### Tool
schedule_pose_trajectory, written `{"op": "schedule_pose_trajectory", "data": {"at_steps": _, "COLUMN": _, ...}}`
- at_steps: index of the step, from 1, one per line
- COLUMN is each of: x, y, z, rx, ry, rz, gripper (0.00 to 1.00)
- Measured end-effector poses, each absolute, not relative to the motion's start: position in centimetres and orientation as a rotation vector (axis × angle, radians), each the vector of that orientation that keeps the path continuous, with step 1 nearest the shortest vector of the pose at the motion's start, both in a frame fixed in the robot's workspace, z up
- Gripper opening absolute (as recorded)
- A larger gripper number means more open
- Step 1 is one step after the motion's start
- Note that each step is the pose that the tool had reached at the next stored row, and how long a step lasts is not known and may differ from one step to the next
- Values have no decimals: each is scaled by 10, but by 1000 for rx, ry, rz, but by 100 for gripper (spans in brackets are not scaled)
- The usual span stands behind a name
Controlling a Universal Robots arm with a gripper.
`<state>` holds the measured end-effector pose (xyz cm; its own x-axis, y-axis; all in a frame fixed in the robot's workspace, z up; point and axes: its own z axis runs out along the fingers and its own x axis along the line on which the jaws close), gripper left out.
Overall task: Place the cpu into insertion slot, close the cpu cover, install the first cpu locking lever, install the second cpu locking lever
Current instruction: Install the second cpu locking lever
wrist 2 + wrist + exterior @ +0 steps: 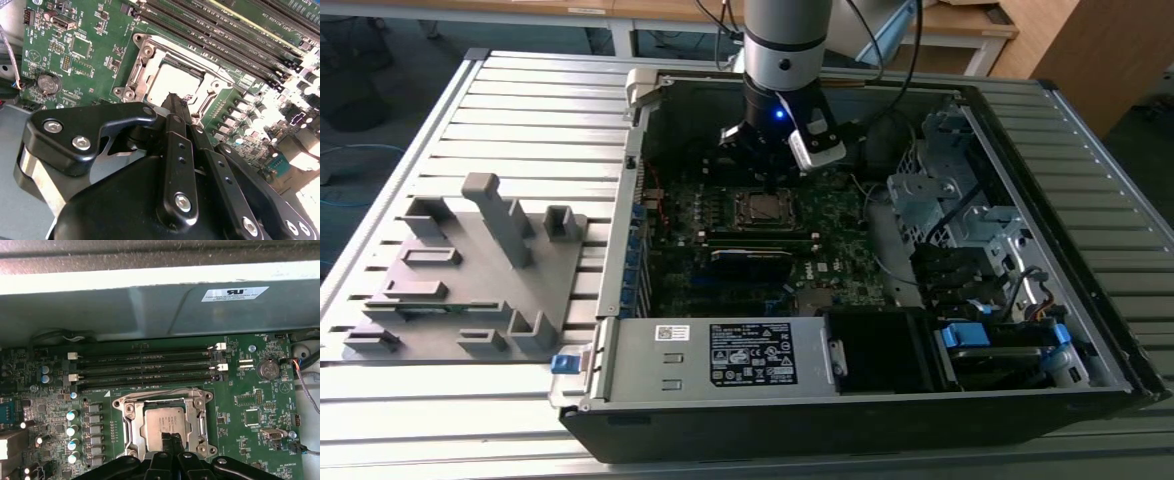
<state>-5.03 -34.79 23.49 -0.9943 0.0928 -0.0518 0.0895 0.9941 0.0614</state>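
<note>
The cpu (162, 421) lies flat in the insertion slot (739, 208) on the green motherboard, its dull silver top facing up. The cpu cover (128, 426), a silver frame, lies down around the chip, and the chip's top shows through its cut-out. A thin metal lever (150, 392) runs along the socket edge beside the memory slots. My gripper (170, 437) hangs just over the chip's edge, its black fingers shut together with nothing between them. In the second wrist view the gripper (175, 98) points down at the cpu (172, 80). The arm (787, 60) stands over the open case.
Long black memory slots (145, 367) run beside the socket. The metal case wall (150, 310) rises behind them. A power supply box (720, 355) and a drive cage with cables (961, 220) crowd the case. A grey fixture tray (467, 270) sits on the table at the exterior view's left.
</note>
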Motion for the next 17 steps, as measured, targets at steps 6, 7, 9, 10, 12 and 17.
{"op": "schedule_pose_trajectory", "data": {"at_steps": 6, "x": -50, "y": -354, "z": 235, "rx": 141, "ry": 3082, "rz": 92, "gripper": 11}}
{"op": "schedule_pose_trajectory", "data": {"at_steps": 7, "x": -50, "y": -355, "z": 235, "rx": 141, "ry": 3082, "rz": 92, "gripper": 11}}
{"op": "schedule_pose_trajectory", "data": {"at_steps": 9, "x": -50, "y": -357, "z": 235, "rx": 141, "ry": 3082, "rz": 92, "gripper": 11}}
{"op": "schedule_pose_trajectory", "data": {"at_steps": 10, "x": -50, "y": -358, "z": 235, "rx": 141, "ry": 3082, "rz": 92, "gripper": 11}}
{"op": "schedule_pose_trajectory", "data": {"at_steps": 12, "x": -50, "y": -361, "z": 235, "rx": 141, "ry": 3082, "rz": 93, "gripper": 11}}
{"op": "schedule_pose_trajectory", "data": {"at_steps": 17, "x": -50, "y": -363, "z": 235, "rx": 141, "ry": 3082, "rz": 93, "gripper": 11}}
